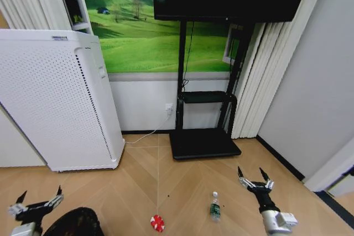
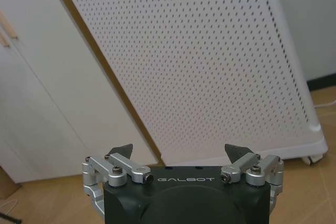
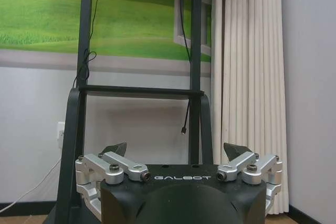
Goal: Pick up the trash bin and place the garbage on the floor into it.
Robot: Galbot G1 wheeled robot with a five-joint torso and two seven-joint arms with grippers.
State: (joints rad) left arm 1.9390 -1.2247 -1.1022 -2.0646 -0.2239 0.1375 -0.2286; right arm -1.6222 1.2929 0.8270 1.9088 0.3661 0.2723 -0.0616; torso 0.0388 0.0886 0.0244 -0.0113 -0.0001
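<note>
Trash bin (image 1: 74, 223) on floor at near-left, just beside left gripper (image 1: 37, 202) — jaws apart, empty. Right gripper (image 1: 254, 179) open near bottle (image 1: 214, 206); wrapper (image 1: 157, 223) between. Advice: lower left gripper squarely over bin rim before closing.

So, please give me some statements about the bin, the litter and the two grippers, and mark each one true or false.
1. The left gripper is open. True.
2. The right gripper holds the bottle. False: it is open and empty; the bottle stands on the floor beside it.
3. The bin is near the left gripper. True.
4. The red-and-white wrapper lies inside the bin. False: it lies on the floor, between bin and bottle.
5. The white appliance stands behind the right gripper. False: it stands on the left side.
</note>
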